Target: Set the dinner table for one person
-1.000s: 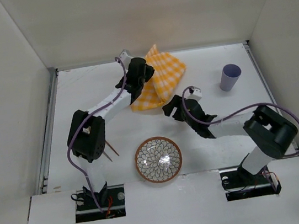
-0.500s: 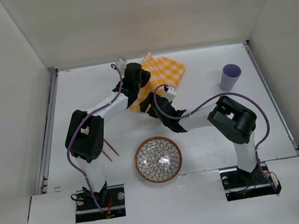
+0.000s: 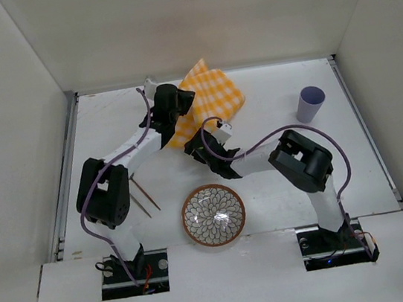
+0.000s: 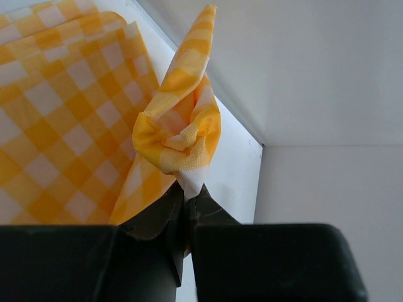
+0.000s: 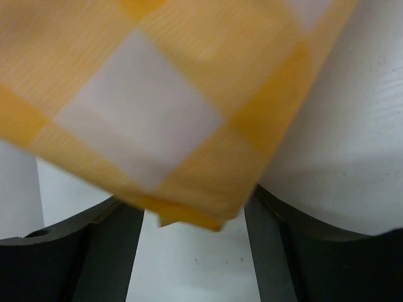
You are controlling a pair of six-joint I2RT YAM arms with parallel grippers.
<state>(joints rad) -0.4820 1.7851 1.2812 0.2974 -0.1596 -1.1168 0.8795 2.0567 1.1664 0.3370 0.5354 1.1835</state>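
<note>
L gripper (image 4: 187,204) clamped on checked cloth (image 4: 63,94) corner, R gripper (image 5: 194,217) apart w/ cloth edge between, above dinner table (image 3: 273,96)

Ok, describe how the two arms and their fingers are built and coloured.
Both the left arm and right arm have white links joined by bulky black joint housings. A thin purple cable loops loosely along each. The left fingers and right fingers are plain dark grey to black, with no visible markings.
</note>
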